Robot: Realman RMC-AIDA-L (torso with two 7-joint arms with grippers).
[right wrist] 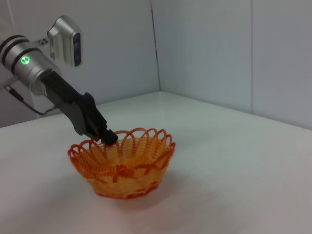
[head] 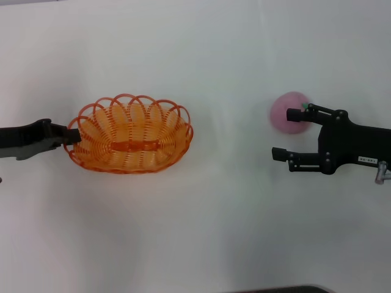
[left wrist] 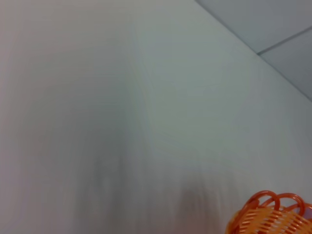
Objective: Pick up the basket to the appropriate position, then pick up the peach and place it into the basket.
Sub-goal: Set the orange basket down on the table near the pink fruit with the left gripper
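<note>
The orange basket [head: 129, 134] sits left of the middle of the white table, and a piece of its rim also shows in the left wrist view [left wrist: 273, 217]. My left gripper [head: 72, 137] reaches in from the left and is shut on the basket's left rim; the right wrist view shows its tip pinching that rim [right wrist: 108, 138] of the basket [right wrist: 124, 163]. The pink peach [head: 284, 116] lies on the right. My right gripper [head: 282, 132] hangs open beside it, its far fingertip overlapping the peach and the peach not between the fingers.
The white table [head: 220, 220] stretches bare between the basket and the peach. Grey walls [right wrist: 219, 48] meet in a corner behind the table. A dark edge [head: 275, 289] shows at the table's front.
</note>
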